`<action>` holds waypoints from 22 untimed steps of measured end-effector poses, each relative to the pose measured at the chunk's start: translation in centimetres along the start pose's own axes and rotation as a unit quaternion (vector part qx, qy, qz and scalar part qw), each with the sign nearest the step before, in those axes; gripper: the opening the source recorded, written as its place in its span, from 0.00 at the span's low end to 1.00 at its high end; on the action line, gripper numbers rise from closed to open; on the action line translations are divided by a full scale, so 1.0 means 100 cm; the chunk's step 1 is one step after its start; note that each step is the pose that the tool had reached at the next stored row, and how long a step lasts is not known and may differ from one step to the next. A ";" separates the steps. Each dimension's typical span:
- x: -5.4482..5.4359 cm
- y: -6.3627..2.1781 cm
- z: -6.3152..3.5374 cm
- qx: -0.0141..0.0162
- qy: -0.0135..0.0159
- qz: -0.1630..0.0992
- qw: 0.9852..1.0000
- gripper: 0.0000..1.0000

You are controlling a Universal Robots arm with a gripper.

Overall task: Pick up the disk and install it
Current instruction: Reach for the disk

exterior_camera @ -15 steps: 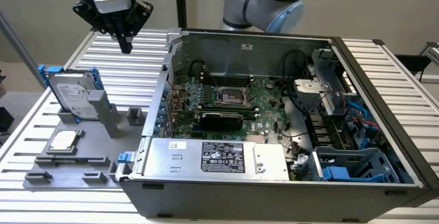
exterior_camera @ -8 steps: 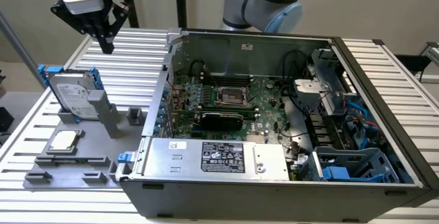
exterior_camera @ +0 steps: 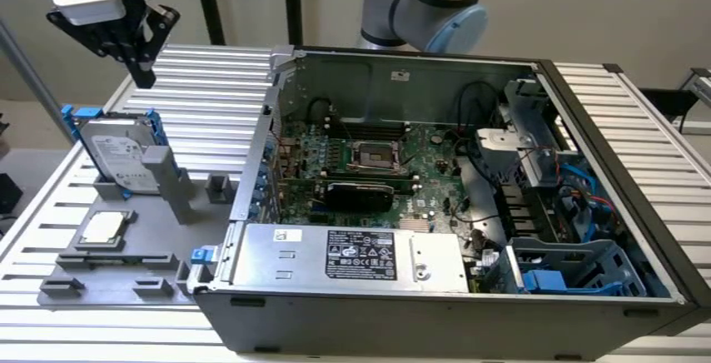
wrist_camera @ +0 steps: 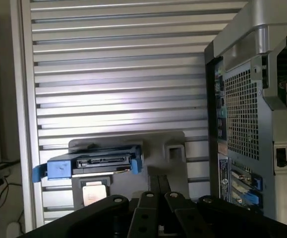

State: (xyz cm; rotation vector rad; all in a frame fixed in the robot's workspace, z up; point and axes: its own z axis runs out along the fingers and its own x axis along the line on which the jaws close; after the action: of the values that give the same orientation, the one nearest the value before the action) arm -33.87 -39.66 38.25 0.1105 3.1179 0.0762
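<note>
**Exterior view.** A ribbed silver-grey metal surface (exterior_camera: 211,80) carries an open dark-grey computer tower case (exterior_camera: 444,317) lying on its side, with the green motherboard (exterior_camera: 367,159) exposed. Along the surface's edge at the exterior view's left sits a grey plastic fixture tray (exterior_camera: 111,259). The disk (exterior_camera: 116,153), a flat silver-grey hard drive with a white label in a blue plastic carrier frame, stands tilted on edge in a slot of the tray. A small square silver chip (exterior_camera: 103,227) lies flat on the tray, closer to the surface's near edge. The black-fingered gripper (exterior_camera: 145,76) hangs above the disk and well apart from it, its fingers pressed together and holding nothing. A silver box with a black label (exterior_camera: 355,255) sits in the near corner of the case.

**Wrist view.** The gripper (wrist_camera: 158,181) shows its black fingers drawn together and empty. Beyond the tips, the disk (wrist_camera: 101,162) appears edge-on in the tray (wrist_camera: 175,141), with the chip (wrist_camera: 94,194) just beside it. The perforated wall of the case (wrist_camera: 242,99) stands beside the tray on the surface (wrist_camera: 118,74).
</note>
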 end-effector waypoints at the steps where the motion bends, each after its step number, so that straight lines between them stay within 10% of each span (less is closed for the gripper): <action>1: 0.005 -0.0001 0.0005 0.000 0.000 0.000 1.000 0.11; 22: 0.093 0.0018 0.0076 0.004 0.003 -0.001 1.000 0.11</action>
State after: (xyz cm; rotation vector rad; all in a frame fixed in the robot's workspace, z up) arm -43.09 -38.78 37.32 0.1080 3.1252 0.0644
